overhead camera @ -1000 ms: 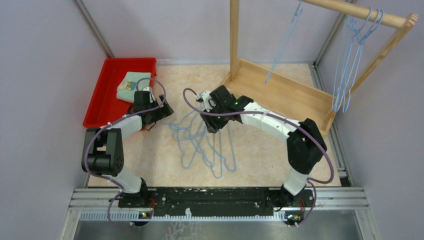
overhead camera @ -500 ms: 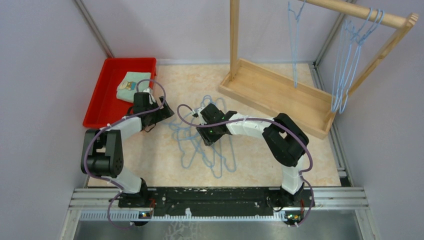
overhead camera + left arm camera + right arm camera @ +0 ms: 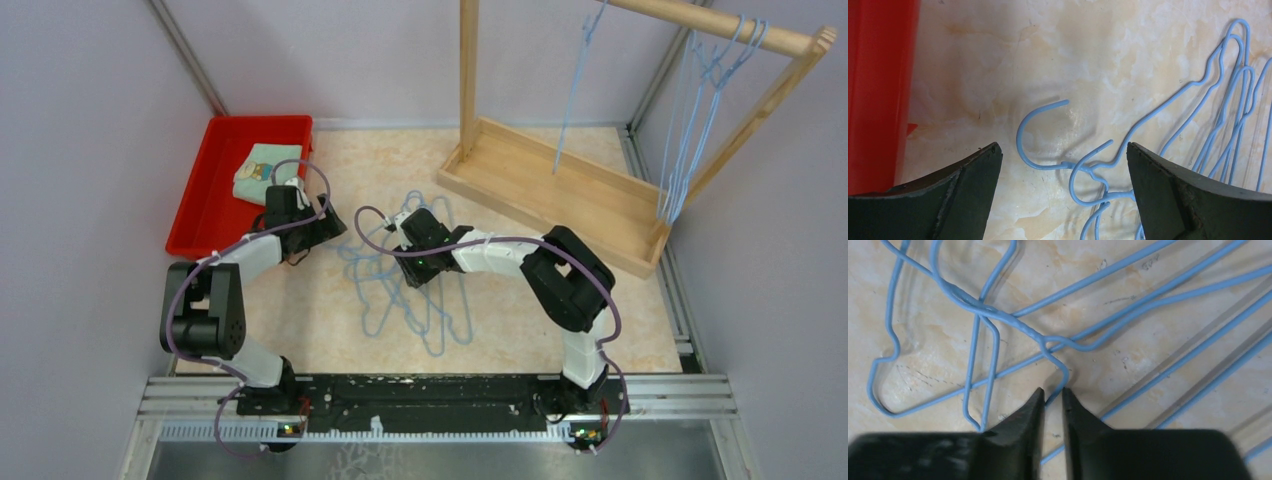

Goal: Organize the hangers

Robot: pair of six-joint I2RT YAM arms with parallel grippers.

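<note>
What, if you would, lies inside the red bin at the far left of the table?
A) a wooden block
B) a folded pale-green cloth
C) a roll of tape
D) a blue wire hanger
B: a folded pale-green cloth rests in the red bin, while the blue wire hangers lie heaped on the tabletop outside it.

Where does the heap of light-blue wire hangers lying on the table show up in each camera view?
Top external: the heap of light-blue wire hangers lies mid-table, right of the red plastic tray.
Left wrist: lower middle and right side, its hooks at the left end.
Right wrist: its wires cross nearly the whole frame.
Shared landmark: the beige marbled tabletop lies beneath the heap in all three views.
</note>
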